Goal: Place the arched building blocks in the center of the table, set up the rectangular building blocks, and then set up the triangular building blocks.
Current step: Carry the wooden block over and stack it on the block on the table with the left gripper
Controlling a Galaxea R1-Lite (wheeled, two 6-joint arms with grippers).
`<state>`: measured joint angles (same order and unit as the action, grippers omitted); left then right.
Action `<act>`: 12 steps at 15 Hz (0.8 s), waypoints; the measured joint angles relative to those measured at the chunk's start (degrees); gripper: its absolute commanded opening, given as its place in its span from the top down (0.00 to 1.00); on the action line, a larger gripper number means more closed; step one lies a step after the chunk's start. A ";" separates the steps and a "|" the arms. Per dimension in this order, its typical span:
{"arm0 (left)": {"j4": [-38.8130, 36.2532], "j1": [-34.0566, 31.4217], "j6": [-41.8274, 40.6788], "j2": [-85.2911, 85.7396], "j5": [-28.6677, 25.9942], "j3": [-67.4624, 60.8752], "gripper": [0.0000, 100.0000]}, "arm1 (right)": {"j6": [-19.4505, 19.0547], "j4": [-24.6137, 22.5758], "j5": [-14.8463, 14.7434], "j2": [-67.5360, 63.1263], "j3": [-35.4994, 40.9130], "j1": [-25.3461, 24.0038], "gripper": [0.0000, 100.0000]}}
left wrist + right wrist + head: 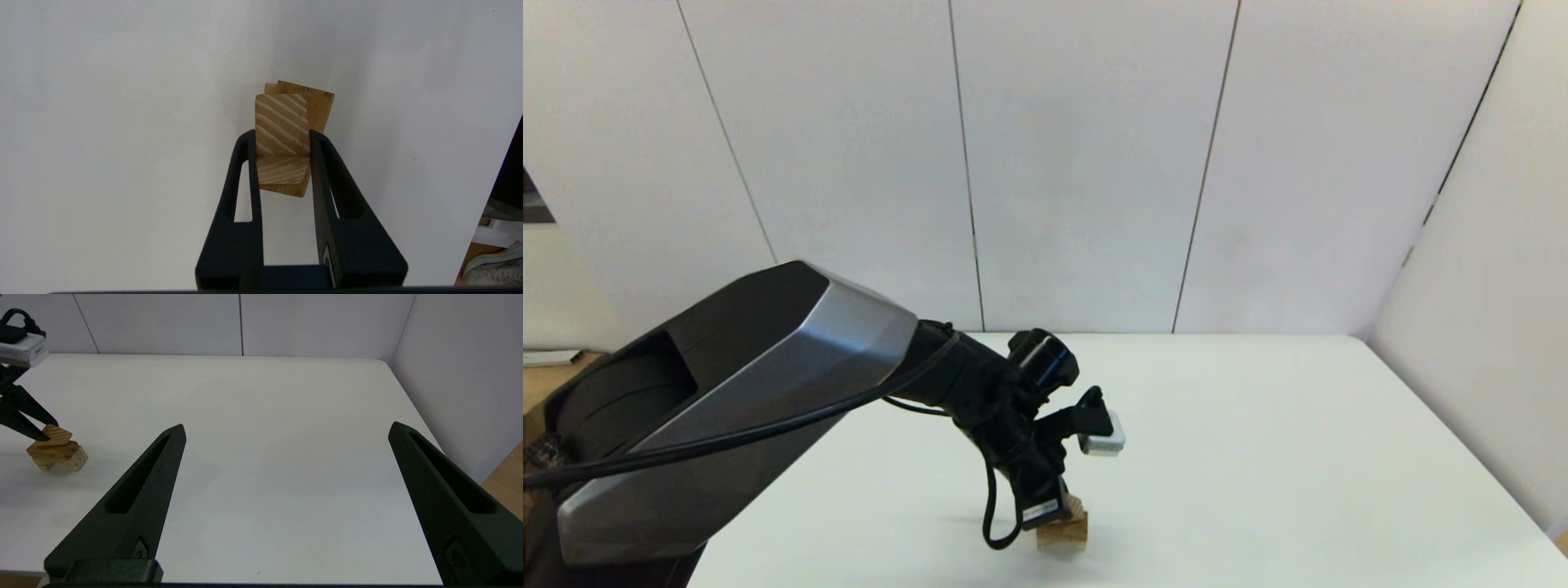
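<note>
Topping the stack near the desk's (pixel 1258 457) front-left, the triangular building blocks (pixel 282 122) sat clamped in the left pincer (pixel 282 141) above the rectangular building blocks (pixel 316 106); careless release might topple everything. The right pincer (pixel 286 430) hung open, well apart.

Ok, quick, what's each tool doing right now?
Left tool: shut on the triangular block, atop the stacked blocks.
Right tool: open, holding nothing, above the table.
</note>
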<state>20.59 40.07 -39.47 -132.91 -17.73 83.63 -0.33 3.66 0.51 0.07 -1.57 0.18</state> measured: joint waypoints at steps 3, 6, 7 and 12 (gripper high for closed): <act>0.13 0.00 0.00 -0.07 -0.02 -0.26 1.00 | 0.00 0.02 0.00 0.00 0.00 0.00 0.00; 0.05 0.00 -0.02 -0.09 0.00 -0.33 1.00 | 0.00 0.02 0.00 0.00 0.00 0.00 0.00; 0.07 0.00 -0.07 -0.09 -0.02 -0.33 1.00 | 0.02 0.00 0.00 0.00 0.00 0.00 0.00; 0.30 0.00 -0.79 0.22 -0.11 -0.28 1.00 | 0.02 0.00 0.00 0.00 0.00 0.00 0.00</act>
<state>20.89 40.07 -40.27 -132.69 -17.83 83.35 -0.30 3.66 0.51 0.07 -1.57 0.18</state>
